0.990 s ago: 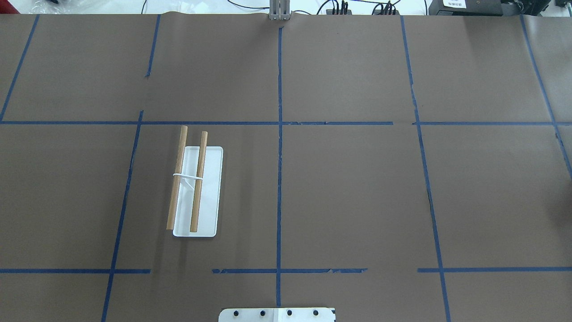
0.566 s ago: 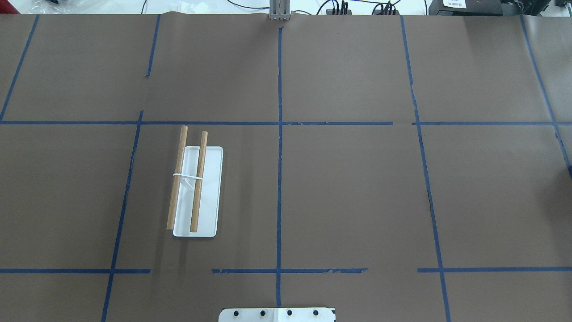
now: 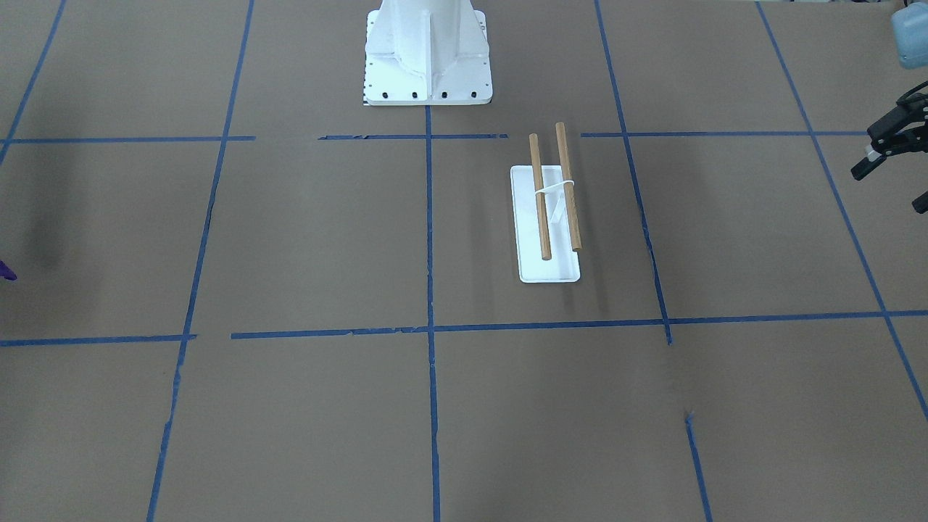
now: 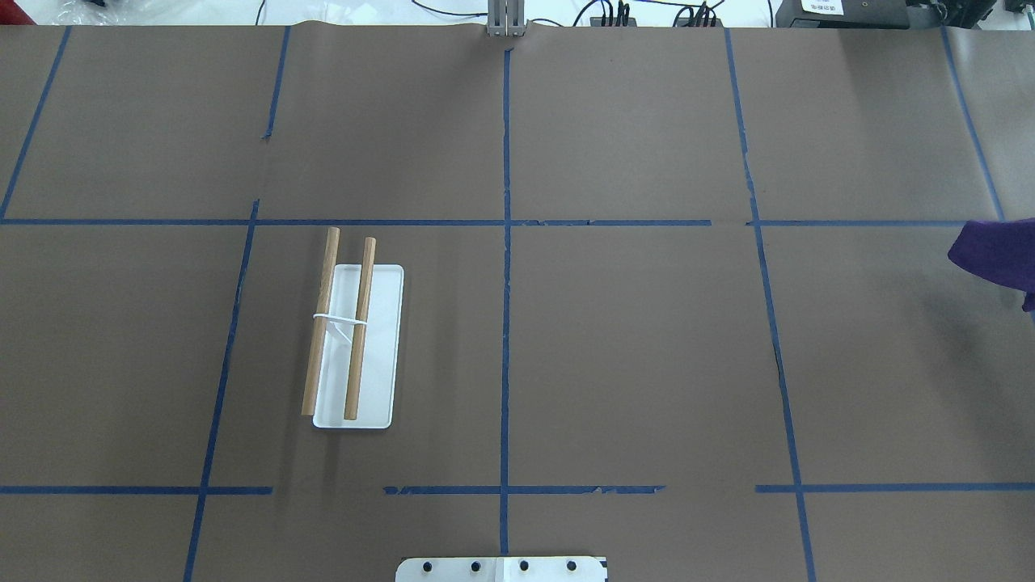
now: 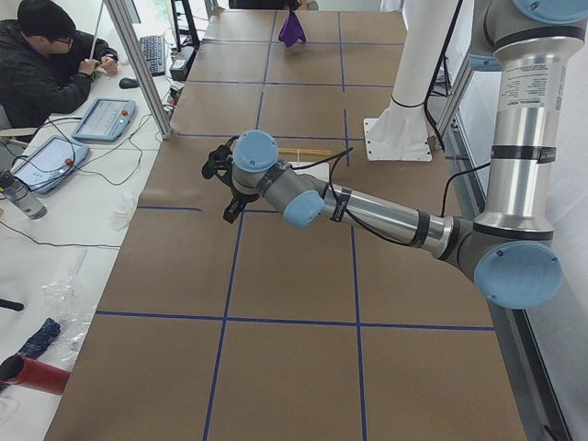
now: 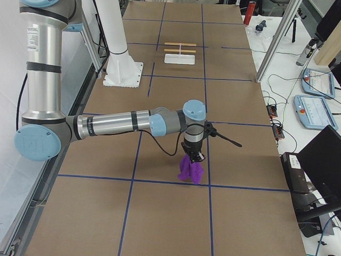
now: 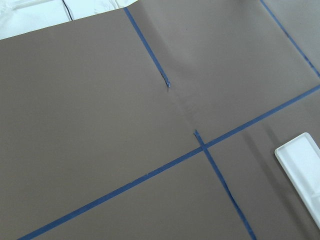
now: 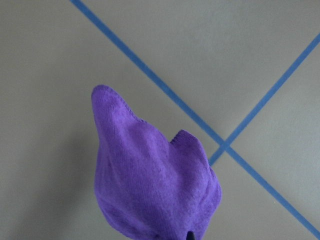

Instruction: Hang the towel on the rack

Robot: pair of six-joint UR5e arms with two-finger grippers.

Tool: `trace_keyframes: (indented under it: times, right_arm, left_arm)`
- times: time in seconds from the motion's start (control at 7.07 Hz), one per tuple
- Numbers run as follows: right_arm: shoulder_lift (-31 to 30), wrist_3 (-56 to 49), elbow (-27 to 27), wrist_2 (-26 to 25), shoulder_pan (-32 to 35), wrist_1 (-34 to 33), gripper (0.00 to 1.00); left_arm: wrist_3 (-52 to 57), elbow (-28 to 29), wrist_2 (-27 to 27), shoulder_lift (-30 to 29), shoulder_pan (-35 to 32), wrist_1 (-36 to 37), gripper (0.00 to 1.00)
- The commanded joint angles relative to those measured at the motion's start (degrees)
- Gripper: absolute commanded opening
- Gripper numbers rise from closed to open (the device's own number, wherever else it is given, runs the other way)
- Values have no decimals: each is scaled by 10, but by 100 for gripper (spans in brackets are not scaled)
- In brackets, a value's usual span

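Note:
The purple towel (image 6: pixel 191 169) hangs bunched from my right gripper (image 6: pixel 194 156), which is shut on its top, above the table's right end. It covers the lower middle of the right wrist view (image 8: pixel 150 180) and pokes in at the overhead view's right edge (image 4: pixel 999 257). The rack (image 4: pixel 356 339) stands left of centre, with a white base and two wooden bars; it also shows in the front view (image 3: pixel 551 210). My left gripper (image 3: pixel 886 190) hovers open and empty well left of the rack. A corner of the rack's base (image 7: pixel 302 170) shows in the left wrist view.
The robot's white bolted pedestal (image 3: pixel 428 54) stands at the near middle edge of the table. Blue tape lines (image 4: pixel 505 242) cross the brown table cover. An operator (image 5: pixel 46 73) sits at a side desk with tablets beyond the table's far edge.
The purple towel has come into the overhead view from the right edge, where only a shadow showed before. The rack has not moved.

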Motion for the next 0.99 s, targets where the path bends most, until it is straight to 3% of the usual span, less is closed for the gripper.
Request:
trace_keyframes:
  times: [0.0,0.28,0.57,0.85]
  right_arm:
    - [50,162,11,88,-7,1,0]
    - [81,277,80,97,-66,2,0]
    - [128,357,100,98,-106,44,0]
    - [158,392,109,94,-166,113,0]
  left_arm:
    - [-193,0,8,-60,65,3,100]
    - [-460,6,24,-152,139,4,100]
    - [-688,33,80,-249,228,4,100]
    - [-804,63,98,-307,262,3,100]
